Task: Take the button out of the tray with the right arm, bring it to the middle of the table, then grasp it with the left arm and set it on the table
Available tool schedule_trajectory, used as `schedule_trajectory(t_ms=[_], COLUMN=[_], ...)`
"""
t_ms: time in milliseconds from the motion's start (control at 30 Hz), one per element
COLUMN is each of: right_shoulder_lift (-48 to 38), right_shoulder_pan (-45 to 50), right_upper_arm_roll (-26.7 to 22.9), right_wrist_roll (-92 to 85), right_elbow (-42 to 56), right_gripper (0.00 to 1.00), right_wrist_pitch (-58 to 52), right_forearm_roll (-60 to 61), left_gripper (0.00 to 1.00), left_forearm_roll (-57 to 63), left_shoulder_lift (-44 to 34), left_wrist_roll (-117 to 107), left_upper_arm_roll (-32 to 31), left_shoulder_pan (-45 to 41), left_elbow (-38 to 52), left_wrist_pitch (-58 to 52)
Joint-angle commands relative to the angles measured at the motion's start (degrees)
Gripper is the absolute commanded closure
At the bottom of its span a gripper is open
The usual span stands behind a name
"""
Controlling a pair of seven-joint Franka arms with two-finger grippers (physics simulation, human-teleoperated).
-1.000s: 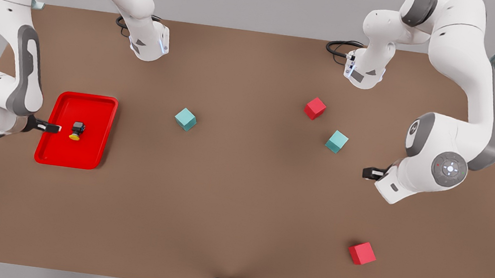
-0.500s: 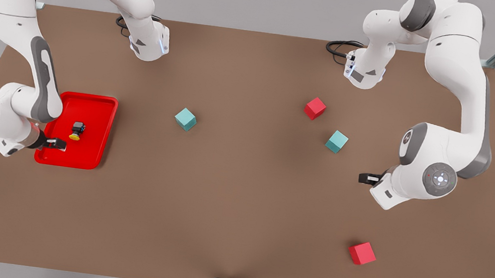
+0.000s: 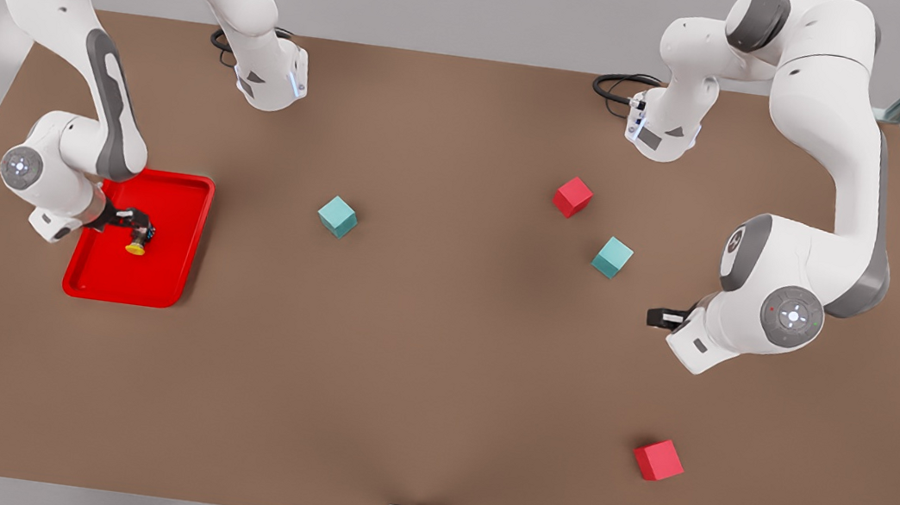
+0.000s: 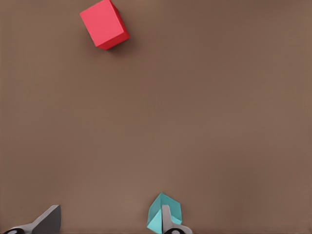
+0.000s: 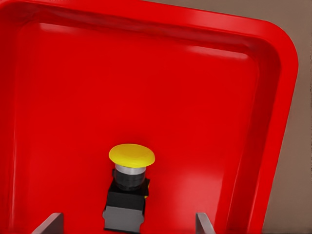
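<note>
The button (image 3: 136,247), with a yellow cap on a dark base, lies on its side in the red tray (image 3: 167,272) at the front view's left. My right gripper (image 3: 130,225) is low over the tray and open. In the right wrist view the button (image 5: 130,161) has its dark base between the two fingertips (image 5: 49,223), which stand apart from it on both sides, and the tray (image 5: 195,97) floor surrounds it. My left gripper (image 3: 660,318) hangs open above the table (image 3: 436,355) at the front view's right, holding nothing; its fingertips (image 4: 48,220) are spread wide.
Loose cubes sit on the table: teal (image 3: 337,216) near the middle, red (image 3: 573,197) and teal (image 3: 612,256) by the left gripper, red (image 3: 658,460) near the front. The left wrist view has the red cube (image 4: 104,24) and the teal cube (image 4: 161,207).
The right arm swung in over the tray, and its gripper moved from beside the button to around its base. The left gripper drifted slightly toward the front view's left.
</note>
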Motion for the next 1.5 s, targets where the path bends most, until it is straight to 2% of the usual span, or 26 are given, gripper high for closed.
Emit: schedule_trajectory(t_ms=[0,433,533,567,767,833,1200,1467], right_shoulder_lift=[-0.1,4.0,4.8,5.1,5.7,5.7,5.3,2.7], right_shoulder_pan=[-0.5,-0.4,-0.6,-0.9,-1.5,-1.5,-2.0,-2.7], right_upper_arm_roll=[0.1,0.1,0.1,0.1,0.1,0.1,0.1,0.2], right_wrist_roll=[0.9,1.1,1.2,1.1,1.0,1.1,1.1,1.2], right_elbow=[-0.4,-1.1,-1.1,-1.1,-0.7,-0.7,-0.8,-4.8], right_gripper=[0.0,0.0,0.04,0.08,0.09,0.14,0.13,0.13], right_wrist_pitch=[3.3,7.5,7.5,8.1,8.6,8.6,8.6,9.7], right_forearm_roll=[0.2,-2.3,-3.2,-3.7,-4.5,-4.4,-4.4,-4.3], left_gripper=[0.0,0.0,0.0,0.0,0.0,0.0,0.0,0.0], left_forearm_roll=[0.0,0.0,0.0,0.0,0.0,0.0,0.2,0.1], left_shoulder_lift=[-0.2,0.0,-0.1,-0.2,-0.2,-0.2,-1.4,-1.5], left_wrist_roll=[-1.4,-1.4,-1.4,-1.4,-1.4,-1.4,-3.3,-3.6], left_upper_arm_roll=[0.0,0.0,-0.1,-0.1,-0.1,-0.1,-0.1,-0.1], left_shoulder_pan=[0.0,0.0,0.0,0.0,0.0,0.1,-0.2,-0.9], left_elbow=[0.0,-0.1,-0.4,-0.5,-0.4,-0.4,0.3,0.0], left_wrist_pitch=[-0.4,-0.5,-0.5,-0.8,-1.0,-1.6,-4.0,-4.3])
